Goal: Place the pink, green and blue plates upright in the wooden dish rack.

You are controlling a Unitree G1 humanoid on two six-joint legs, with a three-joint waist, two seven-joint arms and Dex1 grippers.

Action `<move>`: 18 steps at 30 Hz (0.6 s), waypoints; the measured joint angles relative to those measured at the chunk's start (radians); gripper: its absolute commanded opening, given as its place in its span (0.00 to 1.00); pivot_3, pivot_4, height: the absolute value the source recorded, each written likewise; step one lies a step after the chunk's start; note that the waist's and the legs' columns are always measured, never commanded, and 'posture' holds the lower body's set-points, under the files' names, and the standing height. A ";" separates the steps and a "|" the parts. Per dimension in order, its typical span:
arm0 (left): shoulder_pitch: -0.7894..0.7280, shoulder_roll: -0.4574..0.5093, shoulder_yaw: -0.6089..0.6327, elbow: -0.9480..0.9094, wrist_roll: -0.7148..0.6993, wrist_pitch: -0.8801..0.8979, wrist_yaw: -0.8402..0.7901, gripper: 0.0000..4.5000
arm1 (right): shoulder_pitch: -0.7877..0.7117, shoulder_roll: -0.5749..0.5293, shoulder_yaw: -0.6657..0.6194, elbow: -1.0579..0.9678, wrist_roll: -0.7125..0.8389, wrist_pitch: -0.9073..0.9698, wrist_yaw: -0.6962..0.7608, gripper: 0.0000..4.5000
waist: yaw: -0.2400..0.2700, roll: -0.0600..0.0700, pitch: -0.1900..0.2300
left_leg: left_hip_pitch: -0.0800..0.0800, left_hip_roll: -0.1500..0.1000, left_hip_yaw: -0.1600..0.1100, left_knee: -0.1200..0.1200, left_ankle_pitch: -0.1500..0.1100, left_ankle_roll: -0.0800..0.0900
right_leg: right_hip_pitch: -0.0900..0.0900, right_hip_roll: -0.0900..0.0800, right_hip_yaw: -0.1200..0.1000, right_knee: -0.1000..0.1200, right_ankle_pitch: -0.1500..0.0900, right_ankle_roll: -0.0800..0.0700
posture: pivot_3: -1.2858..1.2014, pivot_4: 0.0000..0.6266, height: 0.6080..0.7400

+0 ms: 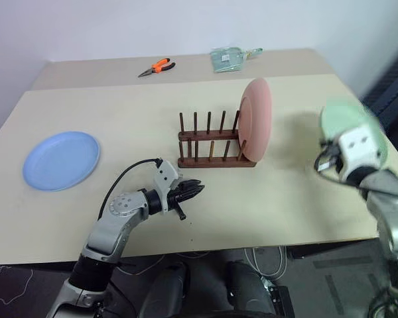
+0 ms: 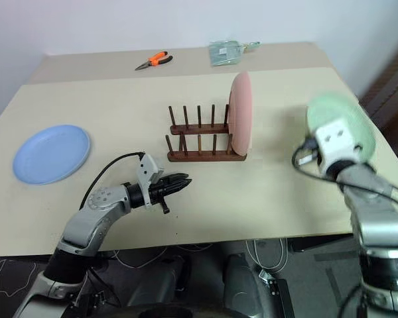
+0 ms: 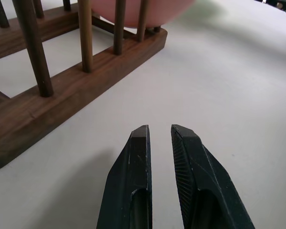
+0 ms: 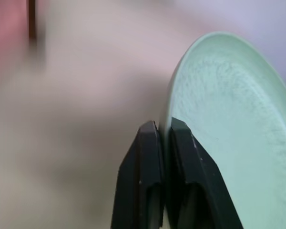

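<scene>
Blue plate [image 1: 61, 159] is seen flat on the table [image 1: 265, 199], far left. Left gripper [image 1: 194, 190] is held low near the wooden dish rack [image 1: 212, 142], fingers nearly together, nothing gripped. Pink plate [image 1: 256, 119] is stood upright at the rack's right end, its base hidden. Right gripper [image 4: 163, 138] is clamped on the green plate [image 4: 233, 124] rim, raised; plate blurred, partly covered by the wrist.
</scene>
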 measured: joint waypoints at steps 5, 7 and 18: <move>-0.001 -0.015 0.025 0.039 0.010 -0.051 0.043 0.15 | -0.275 0.145 -0.116 -0.123 0.419 0.115 -0.063 0.01 | 0.007 -0.002 0.000 | -0.001 0.000 -0.002 0.000 -0.001 0.000 | 0.000 0.000 -0.001 -0.001 0.000 0.000 | 0.52 0.24 0.99; -0.004 -0.017 0.050 0.061 0.013 -0.071 0.067 0.15 | -0.330 0.227 -0.115 -0.176 0.674 0.163 -0.123 0.01 | 0.006 -0.001 0.000 | -0.001 0.000 -0.002 0.000 -0.001 0.001 | -0.001 -0.001 0.000 -0.001 0.000 0.000 | 0.52 0.24 0.99; 0.018 -0.004 0.084 0.088 0.025 -0.123 0.091 0.15 | -0.282 0.546 0.172 -0.181 0.995 0.154 -0.424 0.01 | -0.002 -0.001 -0.001 | -0.001 0.000 0.000 0.000 -0.001 0.000 | -0.003 0.000 0.001 0.001 0.001 0.000 | 0.52 0.24 0.99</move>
